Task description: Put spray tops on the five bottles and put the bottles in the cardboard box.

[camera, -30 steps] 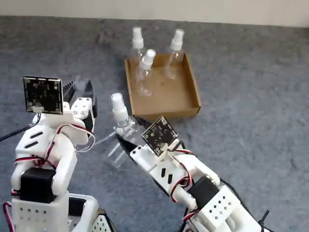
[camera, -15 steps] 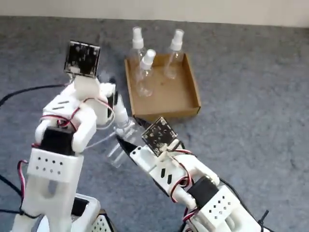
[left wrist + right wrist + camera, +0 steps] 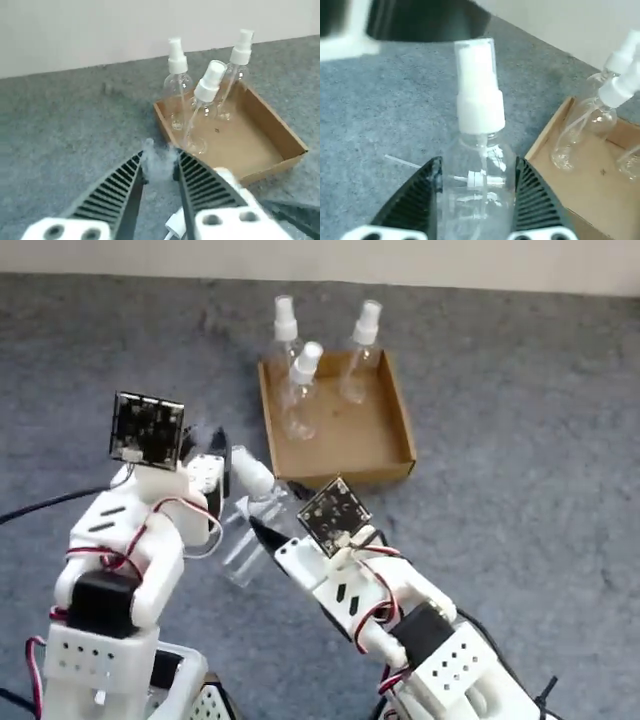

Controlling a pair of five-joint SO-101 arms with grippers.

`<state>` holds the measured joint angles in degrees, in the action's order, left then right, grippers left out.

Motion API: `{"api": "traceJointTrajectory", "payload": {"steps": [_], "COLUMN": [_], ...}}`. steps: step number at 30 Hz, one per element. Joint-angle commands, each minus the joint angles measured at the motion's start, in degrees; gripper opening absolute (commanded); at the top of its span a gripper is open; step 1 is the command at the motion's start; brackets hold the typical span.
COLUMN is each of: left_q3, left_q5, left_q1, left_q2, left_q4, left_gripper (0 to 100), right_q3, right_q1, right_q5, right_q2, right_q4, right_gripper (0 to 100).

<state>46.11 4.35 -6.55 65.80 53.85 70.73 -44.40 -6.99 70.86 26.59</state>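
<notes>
- My right gripper (image 3: 477, 170) is nearest to me. Its jaws are clamped on both sides of a clear bottle (image 3: 470, 150) and hold it upright above the carpet (image 3: 520, 440).
- A white spray top (image 3: 479, 95) sits on that bottle's neck. I can see its tube running down inside the bottle.
- Just beside the held bottle, on the left arm's side, a second bottle (image 3: 235, 555) lies on its side on the carpet, with no top on it that I can see.
- A thin white tube (image 3: 400, 161) lies flat on the carpet close to that second bottle. I cannot make out what it is joined to.
- My left gripper (image 3: 160, 161) hangs just beside the spray top of the held bottle, a little above it. I cannot tell if they touch.
- The left jaws are almost together and pinch a small clear piece (image 3: 159, 156) at their tips. It is too blurred for me to name.
- Past both grippers is the box (image 3: 405, 430), a shallow open cardboard tray flat on the carpet.
- Three capped bottles (image 3: 202, 117) stand upright in the box. One is nearer the middle and two are toward the far wall.
</notes>
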Motion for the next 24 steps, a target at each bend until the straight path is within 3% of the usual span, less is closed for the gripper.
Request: {"api": "traceJointTrajectory", "payload": {"steps": [1, 5, 10, 14, 18, 24], "left_q3": [2.42, 9.19, 18.95, 20.62, 20.88, 22.29], "left_q5": [-0.26, -0.26, -0.53, -0.53, -0.53, -0.79], "left_q1": [5.41, 7.08, 1.63, -2.24, -2.77, -2.42], "left_q2": [4.62, 9.71, 14.02, 15.43, 15.25, 11.30], "left_q4": [0.44, 0.18, -1.93, -2.81, -3.16, -9.76], "left_gripper": [7, 7, 7, 17, 25, 26], "right_q3": [-1.80, -7.25, -19.21, -29.67, -36.88, -42.24], "right_q1": [4.18, 10.15, 11.74, 11.56, 9.80, 2.77], "right_q5": [-0.35, -0.35, -0.18, 4.92, 8.44, 8.53], "right_q2": [0.22, -1.45, -12.79, -24.66, -34.42, -36.62], "right_q4": [-0.13, -0.13, -0.13, 0.13, 0.31, 8.40], "right_gripper": [0.5, 0.5, 0.5, 0.5, 0.5, 0.5]}}
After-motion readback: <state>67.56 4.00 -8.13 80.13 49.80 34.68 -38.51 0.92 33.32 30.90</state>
